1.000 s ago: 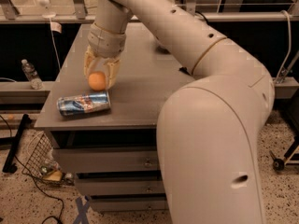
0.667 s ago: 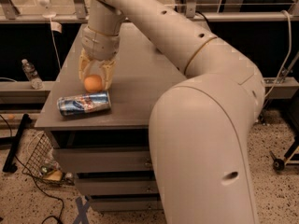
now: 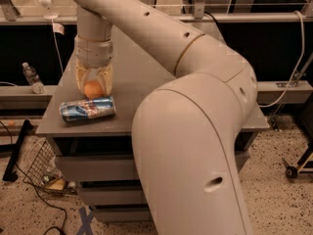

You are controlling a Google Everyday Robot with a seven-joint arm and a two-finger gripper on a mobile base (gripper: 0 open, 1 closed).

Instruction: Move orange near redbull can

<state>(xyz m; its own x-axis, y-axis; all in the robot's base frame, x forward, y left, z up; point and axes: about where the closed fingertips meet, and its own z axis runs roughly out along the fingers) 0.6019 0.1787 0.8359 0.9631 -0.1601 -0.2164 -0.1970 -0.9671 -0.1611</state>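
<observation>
While its fingers clamp the orange, the gripper hangs just behind the redbull can (lying sideways), apparently low enough to release it nearby.

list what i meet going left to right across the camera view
clear plastic water bottle, blue-and-silver drink can on its side, bulky cream robot arm, black caster wheel. The tool grips the small round orange fruit just behind the can.

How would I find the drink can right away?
Look at the grey table, near its front corner on the picture's left. The slim blue-and-silver metal can lies on its side there, just in front of the robot's gripper, which grips a small round orange fruit. It is the only long, shiny thing.
</observation>
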